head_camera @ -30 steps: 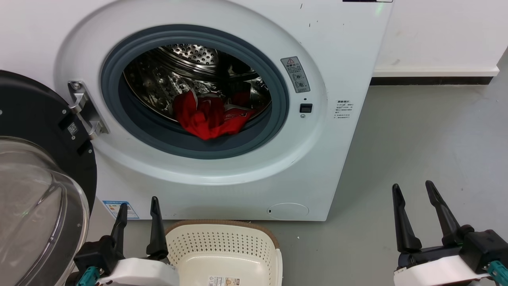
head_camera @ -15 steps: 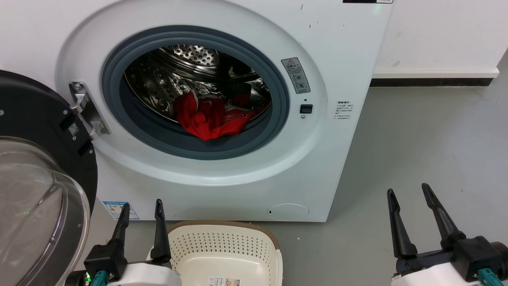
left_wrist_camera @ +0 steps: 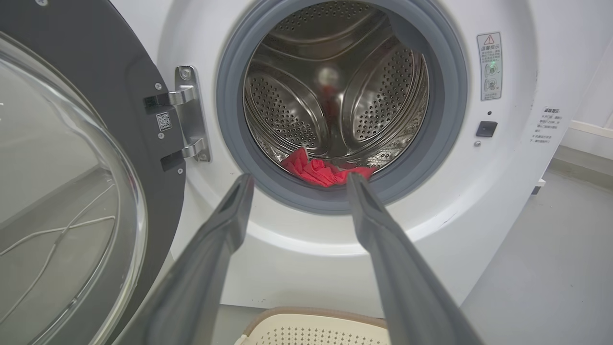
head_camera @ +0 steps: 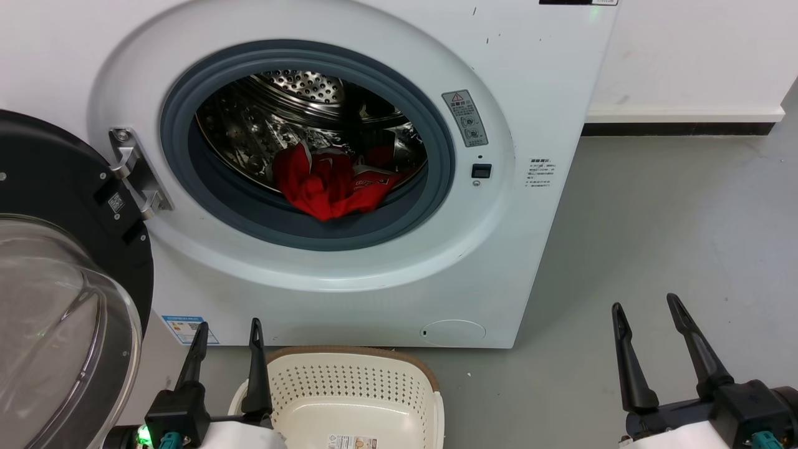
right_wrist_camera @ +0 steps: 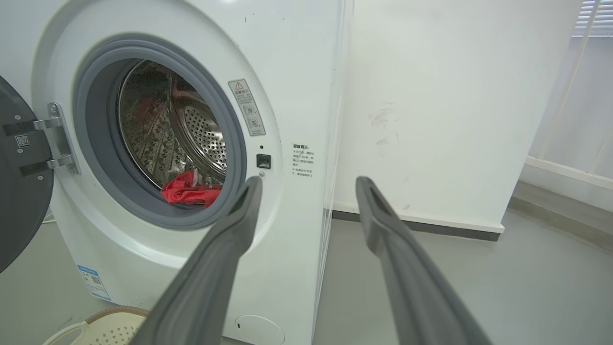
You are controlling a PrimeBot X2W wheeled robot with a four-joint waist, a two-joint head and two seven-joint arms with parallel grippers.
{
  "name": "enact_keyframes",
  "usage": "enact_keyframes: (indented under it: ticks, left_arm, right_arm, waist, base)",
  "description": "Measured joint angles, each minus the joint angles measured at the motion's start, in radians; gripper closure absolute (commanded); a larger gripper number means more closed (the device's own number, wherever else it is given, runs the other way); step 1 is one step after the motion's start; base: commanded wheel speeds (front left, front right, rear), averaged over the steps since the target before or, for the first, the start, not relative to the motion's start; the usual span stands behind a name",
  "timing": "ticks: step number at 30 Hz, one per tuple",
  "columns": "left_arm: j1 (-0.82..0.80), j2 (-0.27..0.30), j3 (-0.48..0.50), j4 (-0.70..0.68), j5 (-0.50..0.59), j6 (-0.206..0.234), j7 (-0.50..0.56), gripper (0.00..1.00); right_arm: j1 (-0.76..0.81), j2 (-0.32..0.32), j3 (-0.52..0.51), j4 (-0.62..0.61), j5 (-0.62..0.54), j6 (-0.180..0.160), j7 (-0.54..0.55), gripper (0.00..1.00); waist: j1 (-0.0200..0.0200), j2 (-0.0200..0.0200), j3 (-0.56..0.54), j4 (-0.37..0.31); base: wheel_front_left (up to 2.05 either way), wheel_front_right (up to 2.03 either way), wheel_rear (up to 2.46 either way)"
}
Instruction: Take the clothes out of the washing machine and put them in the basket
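Red clothes [head_camera: 327, 184] in the washing machine [head_camera: 499, 249], none out.
Empty basket [head_camera: 349, 351]; left claw [head_camera: 228, 324] and right claw [head_camera: 644, 304] gape, unladen.

Shiny perforated steel drum [head_camera: 299, 93]; red cloth clothes [head_camera: 327, 184]; perforated plastic basket [head_camera: 349, 380].

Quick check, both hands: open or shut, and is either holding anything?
Left hand: open, holding nothing.
Right hand: open, holding nothing.
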Motion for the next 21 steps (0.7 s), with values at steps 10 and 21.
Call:
enact_keyframes:
  ticks: [10,21]
  left_arm:
    - [0.002,0.000,0.004,0.006,-0.002,0.000,-0.002,0.00]
    - [0.002,0.000,0.002,0.008,-0.002,-0.002,-0.002,0.00]
  right_arm:
    - [0.000,0.000,-0.005,0.021,0.030,0.000,0.000,0.00]
    - [0.001,0.000,-0.006,0.032,0.021,0.000,0.000,0.00]
  waist:
    - [0.0000,0.0000,0.003,-0.004]
    - [0.0000,0.0000,0.006,-0.002]
  base:
    - [0.00,0.00,0.00]
    - [0.00,0.00,0.00]
